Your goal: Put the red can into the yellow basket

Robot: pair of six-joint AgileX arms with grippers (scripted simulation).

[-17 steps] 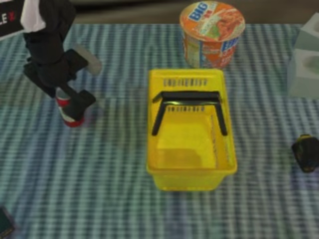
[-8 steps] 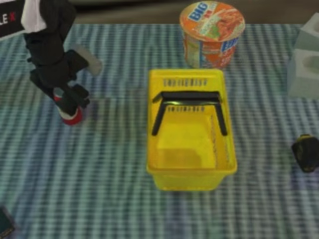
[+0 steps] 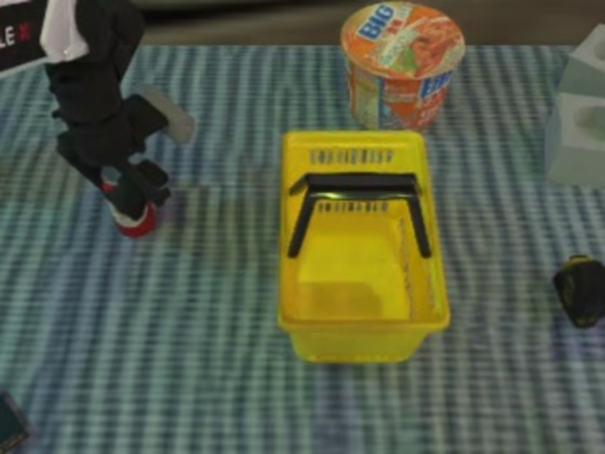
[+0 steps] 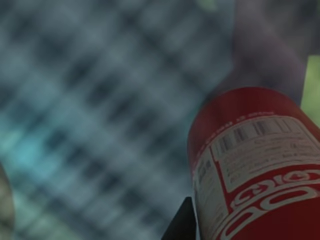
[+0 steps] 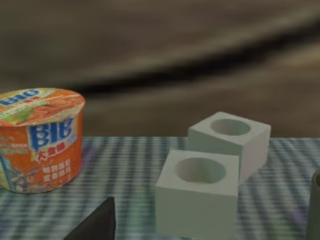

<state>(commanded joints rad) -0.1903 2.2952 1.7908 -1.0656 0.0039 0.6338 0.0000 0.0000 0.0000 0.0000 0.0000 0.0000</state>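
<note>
Light: even and soft across the checked tablecloth point(image 3: 189, 322), no glare.
Shadows: a faint one beside the red can point(image 3: 135, 216); a darker patch inside the yellow basket point(image 3: 364, 326).
Focus, top view: mildly soft; the cloth's stripes shimmer in a moiré.
Focus, left wrist: cloth blurred behind the close can point(image 4: 260, 170).
Focus, right wrist: noodle cup point(image 5: 40, 140) and grey blocks point(image 5: 200, 195) fairly clear; background smeared, dim brown.
</note>
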